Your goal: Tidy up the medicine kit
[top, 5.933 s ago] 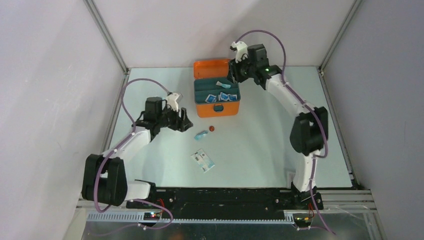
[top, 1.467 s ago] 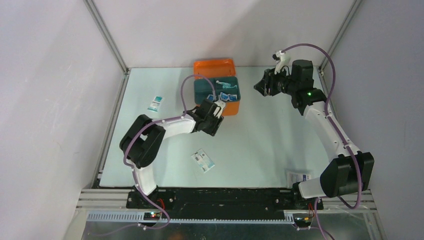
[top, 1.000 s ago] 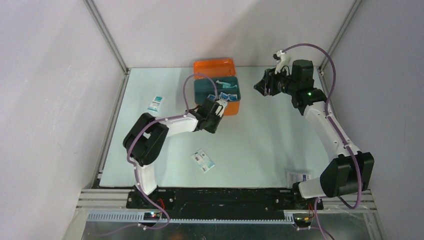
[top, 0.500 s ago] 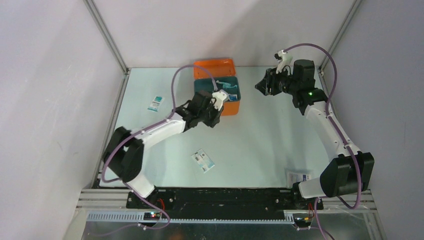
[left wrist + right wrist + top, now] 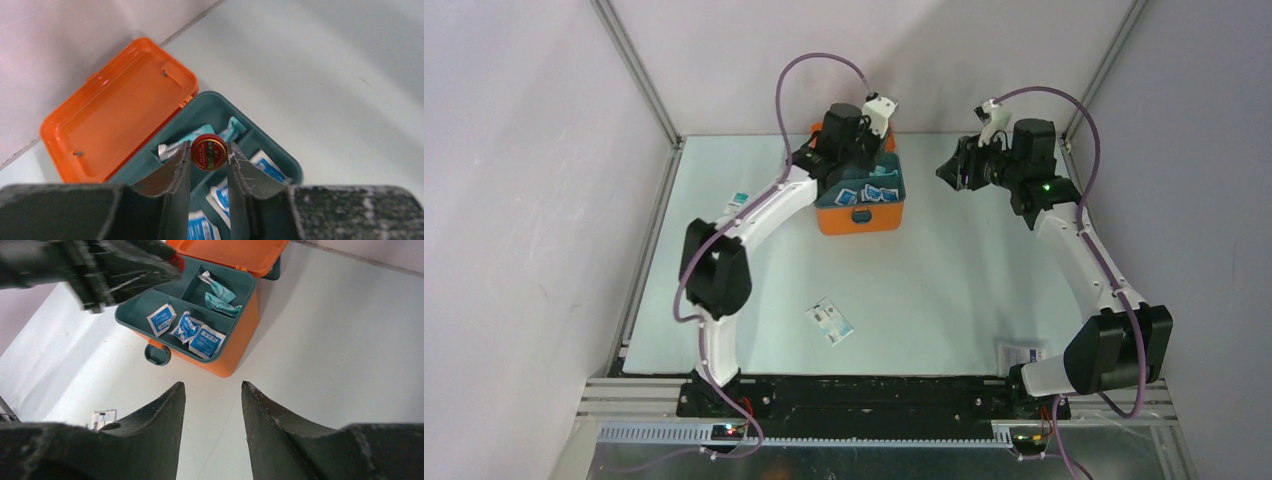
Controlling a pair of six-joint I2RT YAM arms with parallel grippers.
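At the far middle of the surface (image 5: 944, 280), the medicine kit (image 5: 859, 216) stands with its lid open, a teal tray (image 5: 140, 307) of blue-white packets (image 5: 192, 332) inside. Above it the left jaws pinch a small red round tin (image 5: 209, 153). Right of the kit, the right jaws stand partly apart, holding nothing.
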